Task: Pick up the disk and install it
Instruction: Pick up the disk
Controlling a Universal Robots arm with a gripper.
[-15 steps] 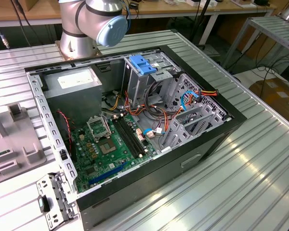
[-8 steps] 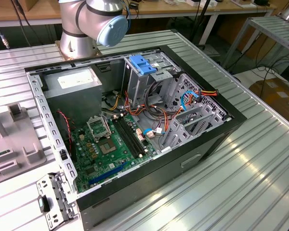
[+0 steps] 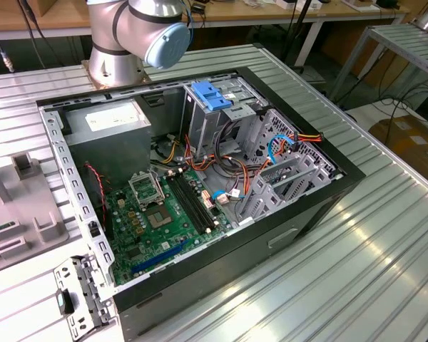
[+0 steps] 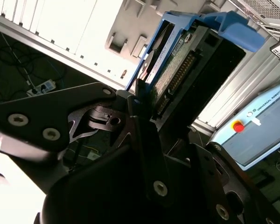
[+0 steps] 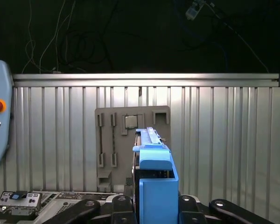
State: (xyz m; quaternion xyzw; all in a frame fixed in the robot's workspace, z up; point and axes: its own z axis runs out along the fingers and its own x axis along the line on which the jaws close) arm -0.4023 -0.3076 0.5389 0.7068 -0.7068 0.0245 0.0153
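Holding the disk [image 4: 191,56] tight in the gripper [image 4: 151,109], blue along its sides. Up over the ribbed table [image 5: 224,140], in front of a grey holder plate [image 5: 130,135]. Cannot read any label: only thin edge and plug end showing. Hidden low down by the gripper.

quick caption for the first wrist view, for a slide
The arm's jaws clamp the blue-railed disk edge-on to the camera, with the ribbed metal table and a grey fixture plate beyond.
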